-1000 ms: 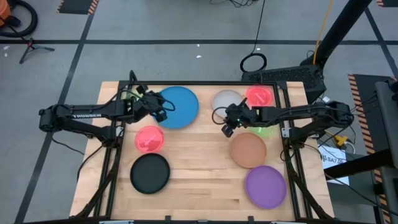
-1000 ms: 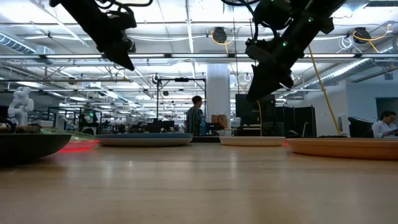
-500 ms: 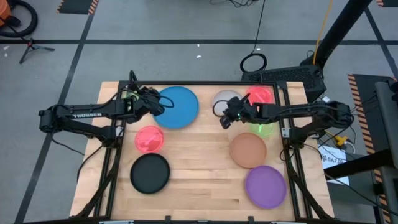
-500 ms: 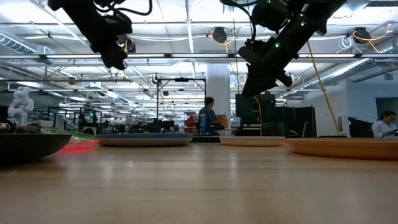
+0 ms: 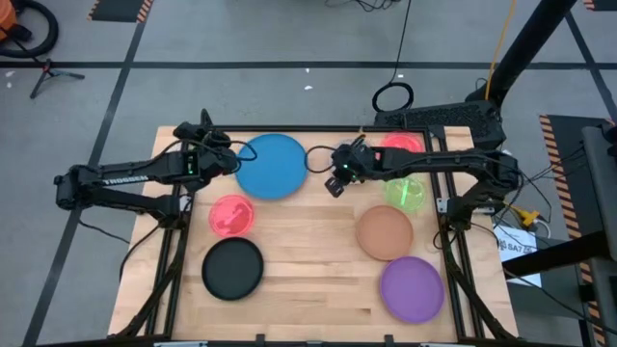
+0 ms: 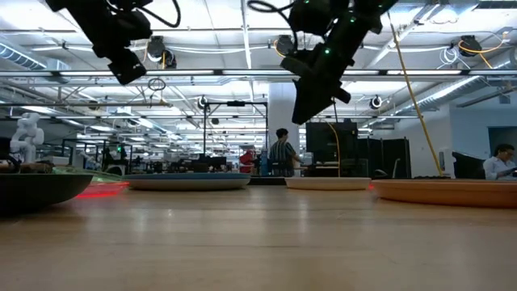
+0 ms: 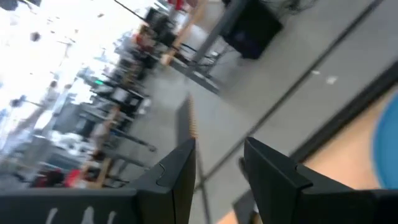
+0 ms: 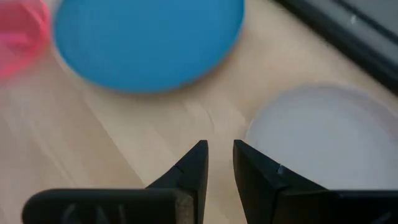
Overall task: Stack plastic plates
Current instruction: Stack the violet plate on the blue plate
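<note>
Left arm: reaches in from the table's left edge toward the far left part of the table, held high above the table. Left gripper (image 5: 224,157): raised, just beside the left rim of the blue plate (image 5: 274,166); fingers (image 7: 177,176) parted by a narrow gap, nothing between them.

Right arm: stretches from the table's right edge across the far side. Right gripper (image 5: 335,179): raised above the table, just right of the blue plate; fingers (image 8: 191,169) nearly closed, a slim gap left, empty.

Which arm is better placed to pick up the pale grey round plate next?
The right. Its pincer hangs directly beside the pale grey round plastic plate, fingers narrowly parted. The left pincer sits beyond the large blue round plastic plate, farther away.
</note>
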Robot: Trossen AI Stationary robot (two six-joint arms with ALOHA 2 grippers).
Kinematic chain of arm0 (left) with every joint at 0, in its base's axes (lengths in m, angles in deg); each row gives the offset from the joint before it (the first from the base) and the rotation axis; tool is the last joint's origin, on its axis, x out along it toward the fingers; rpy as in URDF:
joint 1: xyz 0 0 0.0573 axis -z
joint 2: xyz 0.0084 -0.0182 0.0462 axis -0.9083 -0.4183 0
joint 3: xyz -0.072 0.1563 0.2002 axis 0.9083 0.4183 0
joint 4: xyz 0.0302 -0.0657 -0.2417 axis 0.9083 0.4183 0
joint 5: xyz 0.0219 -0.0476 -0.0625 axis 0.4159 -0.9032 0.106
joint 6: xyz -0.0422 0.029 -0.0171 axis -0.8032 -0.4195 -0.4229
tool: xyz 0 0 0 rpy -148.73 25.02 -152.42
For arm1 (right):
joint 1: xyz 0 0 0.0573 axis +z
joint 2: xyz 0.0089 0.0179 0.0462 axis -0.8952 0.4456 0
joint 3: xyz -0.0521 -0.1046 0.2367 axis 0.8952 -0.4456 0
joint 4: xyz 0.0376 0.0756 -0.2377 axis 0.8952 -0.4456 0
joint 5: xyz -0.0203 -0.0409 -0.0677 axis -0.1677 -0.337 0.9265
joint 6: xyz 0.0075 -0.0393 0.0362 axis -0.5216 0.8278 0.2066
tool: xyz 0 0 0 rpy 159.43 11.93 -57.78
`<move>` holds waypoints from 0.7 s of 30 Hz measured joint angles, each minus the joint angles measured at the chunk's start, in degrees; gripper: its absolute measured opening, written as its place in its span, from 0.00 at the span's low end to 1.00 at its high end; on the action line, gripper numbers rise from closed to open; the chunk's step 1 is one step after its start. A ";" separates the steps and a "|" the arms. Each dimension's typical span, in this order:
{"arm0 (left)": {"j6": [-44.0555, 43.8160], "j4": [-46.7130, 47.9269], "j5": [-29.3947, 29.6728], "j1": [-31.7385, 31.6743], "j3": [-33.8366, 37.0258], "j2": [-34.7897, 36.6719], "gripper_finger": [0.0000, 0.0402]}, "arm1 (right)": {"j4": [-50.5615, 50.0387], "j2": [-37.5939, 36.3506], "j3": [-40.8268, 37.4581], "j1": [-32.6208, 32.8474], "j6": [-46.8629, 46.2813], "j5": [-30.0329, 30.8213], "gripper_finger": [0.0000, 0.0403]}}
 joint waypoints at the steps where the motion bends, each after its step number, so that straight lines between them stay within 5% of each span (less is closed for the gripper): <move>1: -0.45 0.24 -1.48 -0.04 0.00 0.82 0.36 | -1.96 0.87 1.14 0.12 -0.87 -1.18 0.17; 8: -1.23 -0.63 -14.48 0.23 0.00 5.53 0.36 | -14.95 4.57 4.32 1.56 -12.51 -13.10 0.17; 13: -1.19 -1.36 -15.30 0.22 0.00 6.10 0.36 | -23.73 5.79 4.32 5.34 -22.10 -22.11 0.17; 21: -1.16 -1.59 -15.29 0.22 0.00 6.08 0.36 | -28.74 5.68 4.32 12.52 -36.72 -21.30 0.17</move>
